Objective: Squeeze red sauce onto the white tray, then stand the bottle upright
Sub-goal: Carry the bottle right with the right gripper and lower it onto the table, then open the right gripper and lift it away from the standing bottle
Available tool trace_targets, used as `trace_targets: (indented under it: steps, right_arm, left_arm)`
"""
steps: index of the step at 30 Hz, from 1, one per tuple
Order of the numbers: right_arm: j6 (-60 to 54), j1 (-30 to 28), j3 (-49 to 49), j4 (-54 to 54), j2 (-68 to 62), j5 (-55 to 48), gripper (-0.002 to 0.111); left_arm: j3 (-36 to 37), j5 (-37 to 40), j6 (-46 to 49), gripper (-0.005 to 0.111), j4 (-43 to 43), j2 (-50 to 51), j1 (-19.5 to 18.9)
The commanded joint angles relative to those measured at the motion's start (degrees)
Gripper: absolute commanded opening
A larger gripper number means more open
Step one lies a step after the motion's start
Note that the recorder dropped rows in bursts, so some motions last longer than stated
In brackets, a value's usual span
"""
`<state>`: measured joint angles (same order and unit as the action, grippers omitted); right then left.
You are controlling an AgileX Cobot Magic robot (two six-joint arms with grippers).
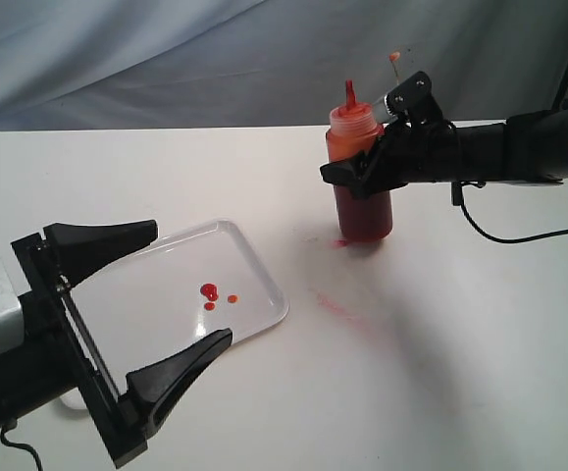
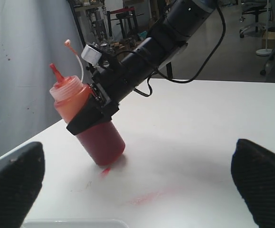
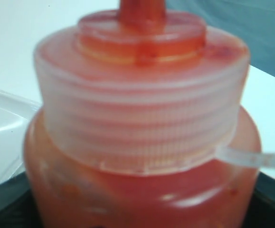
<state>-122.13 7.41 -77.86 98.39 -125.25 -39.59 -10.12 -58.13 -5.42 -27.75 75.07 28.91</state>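
The bottle [image 1: 362, 186] stands upright on the table right of the white tray [image 1: 156, 285], its red nozzle up and its cap dangling on a thin tether above. My right gripper [image 1: 370, 169] is shut on the bottle's middle; the bottle [image 3: 142, 142] fills the right wrist view. In the left wrist view the bottle [image 2: 92, 128] rests with its base on the table, held by the right arm. A few drops of red sauce [image 1: 211, 292] lie on the tray. My left gripper [image 1: 156, 299] is open over the tray's near side, holding nothing.
A faint pinkish smear [image 1: 337, 306] marks the table between tray and bottle, and a small red spot [image 1: 340, 241] lies at the bottle's base. A grey cloth backdrop hangs behind the table. The right arm's cable [image 1: 519, 235] droops over the table.
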Motion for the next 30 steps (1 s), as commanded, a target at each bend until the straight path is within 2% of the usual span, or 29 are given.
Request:
trace_targets:
  steps: [1,17,20,27,30]
  right_arm:
    - [-0.69,0.03,-0.93,1.56,-0.43,-0.93,0.0]
    - [-0.63,0.03,-0.93,1.56,-1.74,-6.64,0.002]
    - [-0.55,0.03,-0.93,-0.54,-1.74,-6.16,0.015]
    - [-0.39,0.03,-0.93,-5.95,-1.74,-6.16,0.063]
    - [2.29,0.03,-0.93,-6.34,-1.74,-6.13,0.077]
  left_arm:
    - [-0.22,0.0,-0.03,0.1,0.41,-0.26,0.31]
    - [-0.22,0.0,-0.03,0.1,0.41,-0.26,0.31]
    - [-0.22,0.0,-0.03,0.1,0.41,-0.26,0.31]
    - [-0.22,0.0,-0.04,0.1,0.31,-0.26,0.31]
    - [-0.22,0.0,-0.04,0.1,0.31,-0.26,0.31]
